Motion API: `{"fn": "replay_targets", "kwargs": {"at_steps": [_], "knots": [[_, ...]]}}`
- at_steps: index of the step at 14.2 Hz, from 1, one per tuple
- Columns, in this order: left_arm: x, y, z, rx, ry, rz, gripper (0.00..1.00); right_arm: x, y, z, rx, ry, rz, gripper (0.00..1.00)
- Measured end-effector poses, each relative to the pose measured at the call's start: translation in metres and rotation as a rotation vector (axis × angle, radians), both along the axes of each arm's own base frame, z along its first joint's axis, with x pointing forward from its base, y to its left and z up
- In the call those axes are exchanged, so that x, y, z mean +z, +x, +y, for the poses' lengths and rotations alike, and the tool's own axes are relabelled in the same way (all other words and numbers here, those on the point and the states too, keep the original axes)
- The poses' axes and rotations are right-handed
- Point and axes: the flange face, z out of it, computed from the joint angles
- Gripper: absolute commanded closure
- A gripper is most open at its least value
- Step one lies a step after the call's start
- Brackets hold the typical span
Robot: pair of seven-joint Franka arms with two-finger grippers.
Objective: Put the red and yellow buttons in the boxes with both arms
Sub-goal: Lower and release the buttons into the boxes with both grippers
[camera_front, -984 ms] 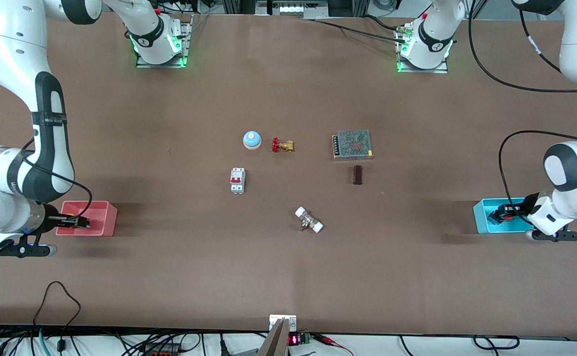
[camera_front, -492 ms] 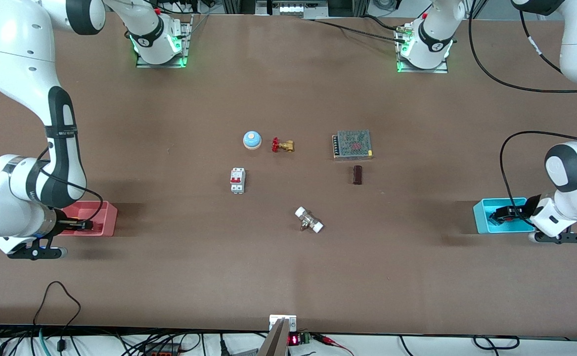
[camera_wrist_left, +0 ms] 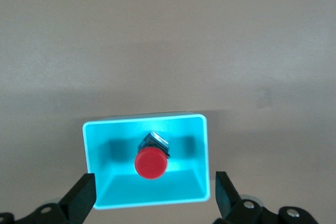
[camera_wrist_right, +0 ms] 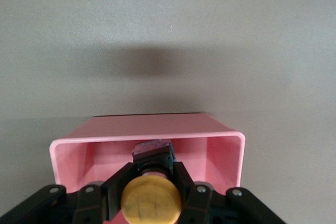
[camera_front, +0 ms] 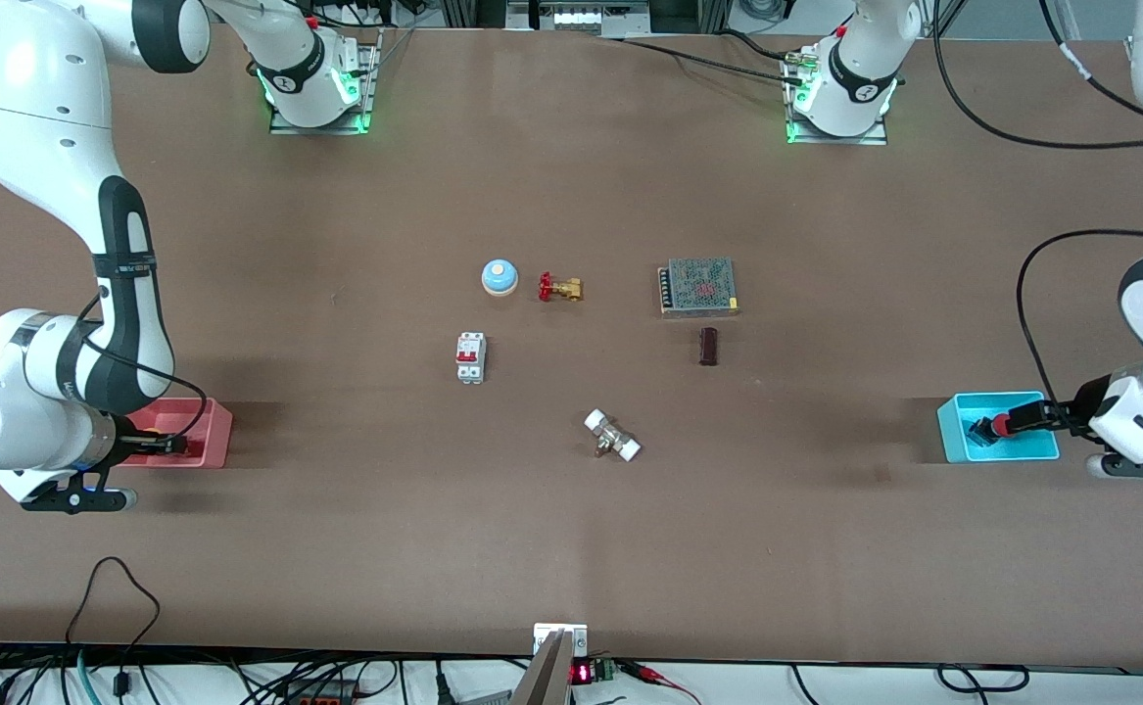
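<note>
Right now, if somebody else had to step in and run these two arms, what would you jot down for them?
Left end effector: open, over the blue box at the left arm's end of the table. The red button lies in that box, free of the fingers.
Right end effector: shut on the yellow button, inside the pink box at the right arm's end of the table.
Done: red button placed.
Left: release the yellow button into the pink box, then lift both arms clear.
The bell, valve and other parts mid-table are not part of the job.
</note>
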Motion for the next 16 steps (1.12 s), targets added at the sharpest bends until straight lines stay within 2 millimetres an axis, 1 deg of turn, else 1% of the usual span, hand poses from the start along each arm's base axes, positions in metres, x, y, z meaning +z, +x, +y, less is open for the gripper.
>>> {"fn": "replay_targets", "kwargs": {"at_steps": [2, 4, 6, 7, 8, 9, 10, 11, 16], "knots": [[0.023, -0.001, -0.022, 0.016, -0.002, 0.009, 0.0, -0.002, -0.001, 0.001, -0.008, 0.011, 0.001, 0.67], [0.044, -0.002, -0.053, 0.039, -0.002, 0.017, 0.0, -0.008, -0.002, 0.002, -0.021, 0.031, 0.006, 0.66], [0.064, -0.005, -0.079, 0.042, -0.001, 0.021, 0.0, -0.015, -0.003, 0.002, -0.024, 0.035, 0.015, 0.63], [0.076, -0.008, -0.09, 0.04, 0.001, 0.02, 0.0, -0.019, -0.004, 0.002, -0.025, 0.035, 0.02, 0.59], [0.088, -0.012, -0.098, 0.034, 0.003, 0.016, 0.0, -0.019, -0.003, 0.002, -0.025, 0.035, 0.02, 0.58], [0.1, -0.016, -0.106, 0.036, 0.005, 0.008, 0.0, -0.019, -0.003, 0.002, -0.025, 0.035, 0.019, 0.44], [0.112, -0.021, -0.112, 0.037, 0.007, -0.002, 0.0, -0.02, -0.004, 0.002, -0.025, 0.035, 0.02, 0.19], [0.123, -0.028, -0.117, 0.037, 0.009, -0.011, 0.0, -0.02, -0.004, 0.002, -0.026, 0.035, 0.02, 0.0], [0.172, -0.07, -0.123, 0.033, 0.022, -0.052, 0.0, -0.017, -0.001, 0.004, -0.031, 0.037, 0.008, 0.0]]}}
